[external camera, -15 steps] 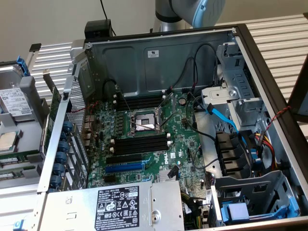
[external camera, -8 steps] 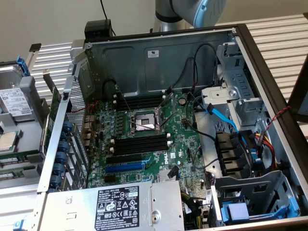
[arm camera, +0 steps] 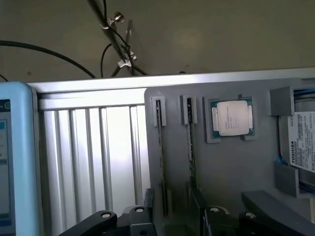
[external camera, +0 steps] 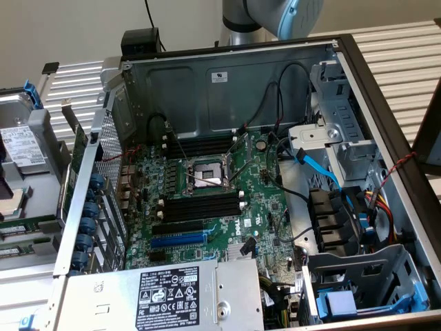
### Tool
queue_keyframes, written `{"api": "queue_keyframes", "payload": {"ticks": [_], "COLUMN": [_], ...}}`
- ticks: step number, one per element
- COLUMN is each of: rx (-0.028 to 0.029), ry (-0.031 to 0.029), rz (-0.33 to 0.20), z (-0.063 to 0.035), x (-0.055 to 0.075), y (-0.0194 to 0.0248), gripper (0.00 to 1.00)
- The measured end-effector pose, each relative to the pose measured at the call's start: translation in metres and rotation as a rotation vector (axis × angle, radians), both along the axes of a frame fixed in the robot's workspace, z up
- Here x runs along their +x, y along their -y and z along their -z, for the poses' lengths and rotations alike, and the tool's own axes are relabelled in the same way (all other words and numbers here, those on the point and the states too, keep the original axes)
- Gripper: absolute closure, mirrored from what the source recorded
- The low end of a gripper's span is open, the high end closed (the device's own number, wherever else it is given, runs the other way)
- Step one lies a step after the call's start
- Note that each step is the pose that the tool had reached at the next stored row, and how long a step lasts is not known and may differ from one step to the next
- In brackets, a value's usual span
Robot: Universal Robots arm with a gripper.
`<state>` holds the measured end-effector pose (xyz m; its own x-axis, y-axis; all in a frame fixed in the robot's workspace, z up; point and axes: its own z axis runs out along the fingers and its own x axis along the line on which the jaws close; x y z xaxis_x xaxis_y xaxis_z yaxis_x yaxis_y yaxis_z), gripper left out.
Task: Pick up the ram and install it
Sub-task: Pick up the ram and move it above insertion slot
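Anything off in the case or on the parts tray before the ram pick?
Nothing damaged or spilled. The processor socket looks open, levers raised, and the black slots are empty. Both ram sticks stand straight in the grey tray.

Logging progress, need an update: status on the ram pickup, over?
Fingers open, nothing held. Two ram sticks standing on edge in grey holder tray, beside processor chip. Nothing blocking the sticks.
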<state>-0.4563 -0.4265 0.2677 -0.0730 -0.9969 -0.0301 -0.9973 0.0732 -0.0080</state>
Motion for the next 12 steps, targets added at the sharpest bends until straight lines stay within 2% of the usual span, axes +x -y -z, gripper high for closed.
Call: {"api": "queue_keyframes", "payload": {"ticks": [8, 10, 12], "rx": [0.0002, 0.0001, -0.0002], "ry": [-0.0036, -0.0065, -0.0132], "rz": [0.000, 0.000, -0.003], "z": [0.0146, 0.0179, 0.0204], "x": [0.000, 0.000, 0.000], "y": [0.0028, 0.0030, 0.0030], "gripper": [0.58, 0.58, 0.58]}}
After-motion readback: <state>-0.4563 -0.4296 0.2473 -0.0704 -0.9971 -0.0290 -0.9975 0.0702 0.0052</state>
